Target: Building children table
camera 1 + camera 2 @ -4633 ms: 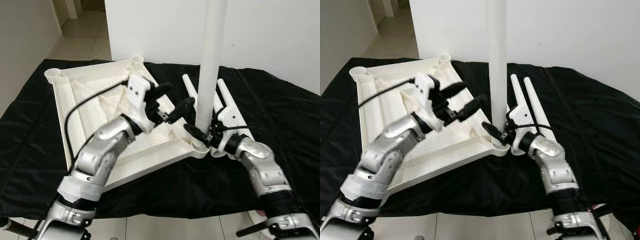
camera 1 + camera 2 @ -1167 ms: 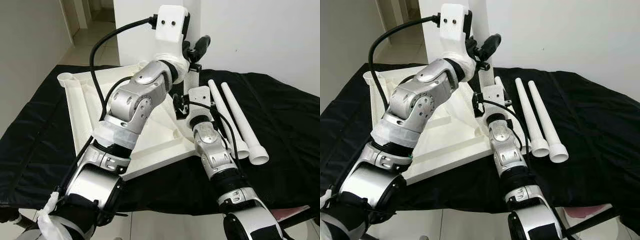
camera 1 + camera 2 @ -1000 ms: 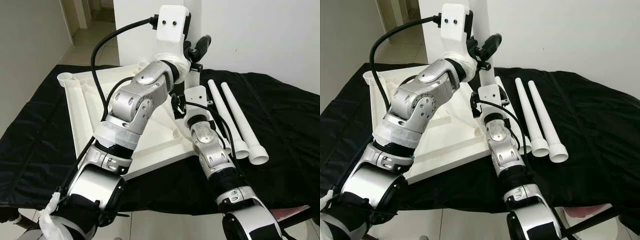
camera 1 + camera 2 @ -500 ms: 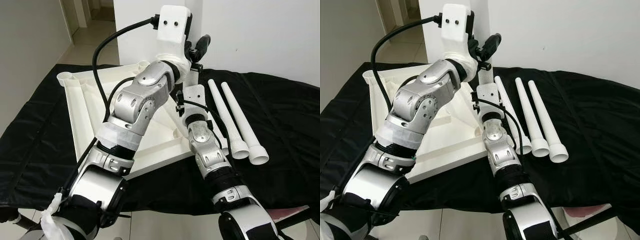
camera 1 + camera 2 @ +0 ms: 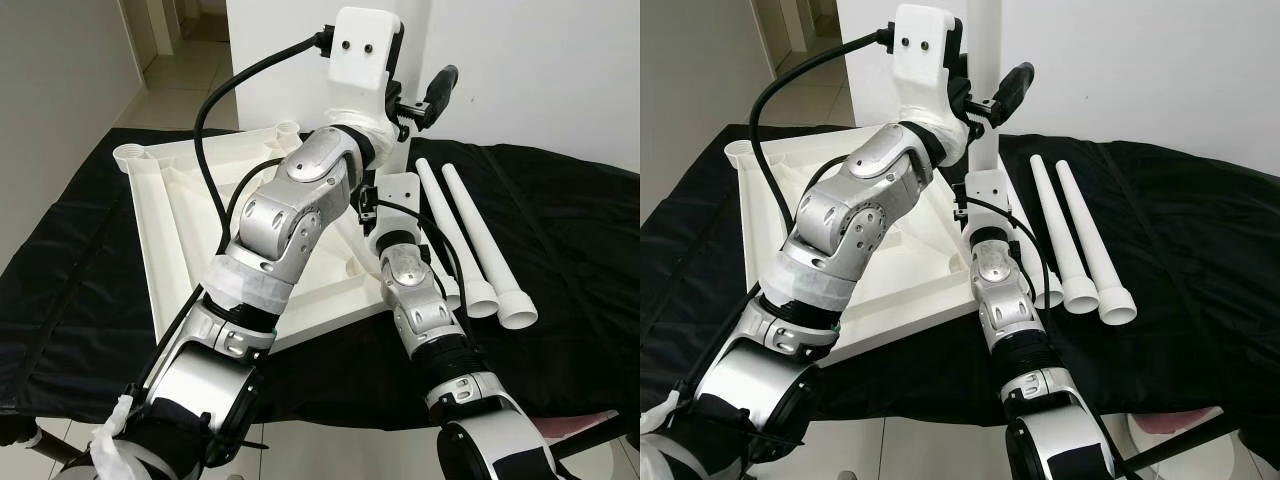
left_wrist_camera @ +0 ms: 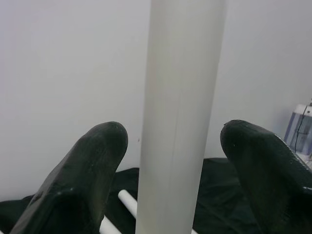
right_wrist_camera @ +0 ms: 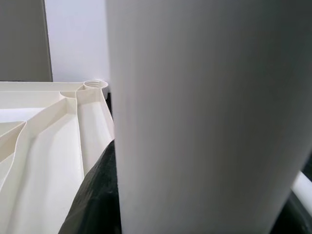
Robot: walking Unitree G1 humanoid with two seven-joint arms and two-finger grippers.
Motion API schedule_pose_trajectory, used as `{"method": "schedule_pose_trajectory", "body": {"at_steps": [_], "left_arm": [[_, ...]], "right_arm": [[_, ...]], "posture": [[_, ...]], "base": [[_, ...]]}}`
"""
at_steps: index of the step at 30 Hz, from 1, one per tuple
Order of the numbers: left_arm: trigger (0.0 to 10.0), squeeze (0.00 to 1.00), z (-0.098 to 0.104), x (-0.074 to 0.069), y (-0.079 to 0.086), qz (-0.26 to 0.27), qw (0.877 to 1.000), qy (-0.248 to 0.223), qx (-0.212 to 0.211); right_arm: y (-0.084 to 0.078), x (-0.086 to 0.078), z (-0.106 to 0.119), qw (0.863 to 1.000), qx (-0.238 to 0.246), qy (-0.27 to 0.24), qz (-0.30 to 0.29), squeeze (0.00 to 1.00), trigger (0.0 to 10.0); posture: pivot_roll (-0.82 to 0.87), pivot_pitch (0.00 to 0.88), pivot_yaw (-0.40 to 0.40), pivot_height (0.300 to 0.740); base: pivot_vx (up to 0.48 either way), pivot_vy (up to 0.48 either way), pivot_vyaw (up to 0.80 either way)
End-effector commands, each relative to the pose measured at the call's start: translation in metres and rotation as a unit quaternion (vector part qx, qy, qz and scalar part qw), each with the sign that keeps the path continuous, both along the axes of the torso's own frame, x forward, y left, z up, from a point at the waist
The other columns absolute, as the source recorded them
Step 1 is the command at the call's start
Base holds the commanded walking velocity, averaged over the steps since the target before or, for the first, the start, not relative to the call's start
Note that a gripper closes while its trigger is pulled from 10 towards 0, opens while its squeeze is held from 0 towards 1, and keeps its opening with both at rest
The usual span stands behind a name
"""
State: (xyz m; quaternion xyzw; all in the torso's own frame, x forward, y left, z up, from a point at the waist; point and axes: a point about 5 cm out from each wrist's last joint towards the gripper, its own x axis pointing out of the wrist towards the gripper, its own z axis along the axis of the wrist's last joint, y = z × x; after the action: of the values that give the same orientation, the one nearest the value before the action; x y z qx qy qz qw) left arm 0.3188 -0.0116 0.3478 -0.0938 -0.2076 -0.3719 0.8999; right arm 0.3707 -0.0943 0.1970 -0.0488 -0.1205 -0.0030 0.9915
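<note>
Your left gripper point(image 6: 170, 146) is spread around the upright table leg point(image 6: 180, 112), not touching; right gripper's point(image 7: 112, 195) closure can't be judged.

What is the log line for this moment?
upright leg: at tabletop corner | left gripper: open around it, high | right gripper: at its base

The upright leg point(image 5: 985, 80) blocks the tabletop's point(image 5: 170, 230) near right corner; 3 loose legs point(image 5: 470, 240) bar the cloth point(image 5: 580, 260) beside it, with open black cloth beyond
</note>
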Motion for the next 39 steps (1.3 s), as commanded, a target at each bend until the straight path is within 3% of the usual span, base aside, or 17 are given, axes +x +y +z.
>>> {"method": "schedule_pose_trajectory", "body": {"at_steps": [1, 8, 14, 23, 26, 29, 31, 39], "left_arm": [[10.0, 0.0, 0.0, -0.007, -0.002, -0.042, 0.999, -0.016, -0.01], [10.0, 0.0, -0.009, -0.003, 0.009, -0.036, 0.998, -0.003, -0.06], [10.0, 0.0, -0.013, 0.001, 0.022, -0.024, 0.998, -0.02, -0.059], [10.0, 0.0, -0.029, 0.017, 0.048, 0.051, 0.998, -0.004, -0.044], [10.0, 0.0, -0.056, 0.028, 0.067, 0.101, 0.994, 0.033, -0.036], [10.0, 0.0, -0.056, 0.028, 0.067, 0.101, 0.994, 0.033, -0.036], [10.0, 0.0, -0.073, 0.034, 0.08, 0.128, 0.989, 0.062, -0.035], [10.0, 0.0, -0.101, 0.049, 0.091, 0.154, 0.981, 0.116, -0.005]], "right_arm": [[-0.002, -0.001, -0.007, 1.0, 0.01, 0.012, -0.005, 0.0, 10.0], [-0.013, 0.001, -0.008, 0.999, 0.03, 0.017, -0.02, 0.0, 10.0], [-0.019, 0.001, -0.006, 0.999, 0.028, 0.007, -0.025, 0.0, 10.0], [-0.032, 0.0, -0.009, 0.999, 0.002, 0.001, -0.035, 0.0, 10.0], [-0.046, -0.005, -0.02, 0.999, 0.002, 0.007, -0.05, 0.0, 10.0], [-0.046, -0.005, -0.02, 0.999, 0.002, 0.007, -0.05, 0.0, 10.0], [-0.05, -0.007, -0.027, 0.999, 0.003, 0.014, -0.049, 0.0, 10.0], [-0.045, -0.005, -0.026, 1.0, 0.0, 0.007, -0.03, 0.0, 10.0]], "posture": [[0.05, 0.022, -0.032, 0.74], [0.03, 0.008, -0.042, 0.74], [0.03, 0.0, -0.058, 0.74], [0.03, 0.0, -0.031, 0.74], [0.02, 0.0, -0.013, 0.74], [0.02, 0.0, -0.013, 0.74], [0.01, 0.0, 0.012, 0.74], [-0.01, 0.0, 0.068, 0.74]], "base": [[0.0, 0.0, 0.0], [0.0, 0.0, 0.0], [0.0, 0.0, 0.0], [0.0, 0.0, 0.0], [0.0, 0.0, 0.0], [0.0, 0.0, 0.0], [0.0, 0.0, 0.0], [0.0, 0.0, 0.0]]}}
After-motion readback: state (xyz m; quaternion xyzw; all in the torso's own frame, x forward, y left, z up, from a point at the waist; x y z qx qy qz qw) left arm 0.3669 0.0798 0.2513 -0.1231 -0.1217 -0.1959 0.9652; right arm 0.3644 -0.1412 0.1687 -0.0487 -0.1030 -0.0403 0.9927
